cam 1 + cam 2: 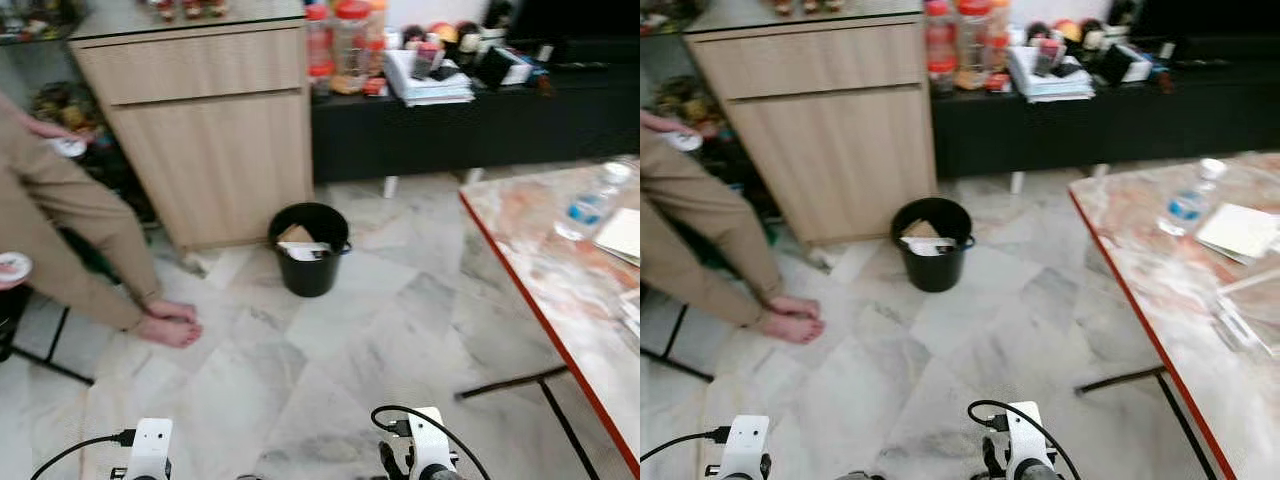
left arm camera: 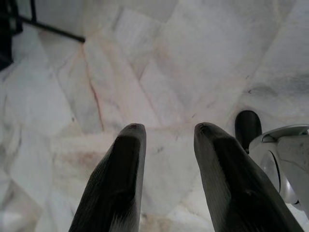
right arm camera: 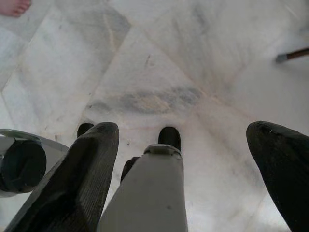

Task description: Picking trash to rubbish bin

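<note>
Your black rubbish bin (image 1: 309, 250) stands on the pale marble floor (image 1: 330, 360), just in front of the corner of the light wooden cabinet (image 1: 205, 130). Inside it you can see paper or card scraps (image 1: 300, 242); what exactly they are is too blurred to say.

To your right, a table with a marbled top and red edge (image 1: 545, 290) carries a clear plastic bottle (image 1: 590, 203) lying near papers (image 1: 622, 233). A low black shelf (image 1: 470, 120) along the wall holds jars and clutter. At the robot's left, a person in tan trousers (image 1: 70, 235) sits with bare feet (image 1: 168, 322) on the floor.

Both arms hang low, pointing at bare floor. Left gripper (image 2: 166, 133): fingers (image 2: 123, 183) parted by a moderate gap, nothing between them. Right gripper (image 3: 186, 133): fingers (image 3: 79, 176) spread wide, holding nothing; part of the robot's own body shows between them in the wrist view.
</note>
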You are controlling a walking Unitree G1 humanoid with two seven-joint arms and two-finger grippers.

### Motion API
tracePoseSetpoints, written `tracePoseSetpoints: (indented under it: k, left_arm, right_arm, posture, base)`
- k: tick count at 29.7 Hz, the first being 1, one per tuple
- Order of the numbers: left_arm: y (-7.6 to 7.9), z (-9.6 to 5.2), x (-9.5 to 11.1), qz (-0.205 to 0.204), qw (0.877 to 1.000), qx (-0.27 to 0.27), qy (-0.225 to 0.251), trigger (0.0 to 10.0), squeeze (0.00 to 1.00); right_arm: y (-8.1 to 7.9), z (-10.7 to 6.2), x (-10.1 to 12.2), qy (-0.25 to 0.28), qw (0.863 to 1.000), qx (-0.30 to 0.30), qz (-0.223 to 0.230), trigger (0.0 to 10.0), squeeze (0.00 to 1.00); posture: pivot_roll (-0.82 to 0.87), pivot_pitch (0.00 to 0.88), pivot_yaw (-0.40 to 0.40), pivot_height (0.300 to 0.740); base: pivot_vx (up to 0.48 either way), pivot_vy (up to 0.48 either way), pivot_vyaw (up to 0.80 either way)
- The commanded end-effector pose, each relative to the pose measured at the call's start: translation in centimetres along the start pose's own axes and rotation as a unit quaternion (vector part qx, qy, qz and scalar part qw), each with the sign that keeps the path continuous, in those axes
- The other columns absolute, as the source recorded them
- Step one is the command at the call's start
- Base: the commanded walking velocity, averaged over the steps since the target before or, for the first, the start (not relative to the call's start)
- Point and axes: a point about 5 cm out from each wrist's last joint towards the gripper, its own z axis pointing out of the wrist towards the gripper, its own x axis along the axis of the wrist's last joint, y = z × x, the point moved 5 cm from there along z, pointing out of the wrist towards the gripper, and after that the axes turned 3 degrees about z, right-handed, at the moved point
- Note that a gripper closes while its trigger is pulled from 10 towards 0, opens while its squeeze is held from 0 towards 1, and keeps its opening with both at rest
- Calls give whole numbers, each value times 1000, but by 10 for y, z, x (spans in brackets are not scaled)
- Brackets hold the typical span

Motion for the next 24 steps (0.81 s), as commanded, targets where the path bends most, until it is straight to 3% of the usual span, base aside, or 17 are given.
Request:
tracePoseSetpoints:
  k: [1, 18, 24]
  left_arm:
    - [-2, -1, -8, 3, 1000, -3, -11, 10000, 0]
    - [0, -2, -11, -8, 1000, 0, -20, 10000, 0]
    - [-1, -2, -12, -7, 1000, 3, -22, 10000, 0]
  right_arm:
    - [-3, 0, -6, -10, 1000, 3, 4, 10000, 0]
    - [-1, -1, -7, -13, 1000, 2, 4, 10000, 0]
    - [-1, -1, -6, -12, 1000, 1, 3, 10000, 0]
  posture:
    - [112, 127, 29, 728]
    - [115, 143, 23, 728]
    - [117, 147, 22, 728]
  base:
    - [0, 0, -756]
    - [0, 0, -750]
    - [0, 276, -750]
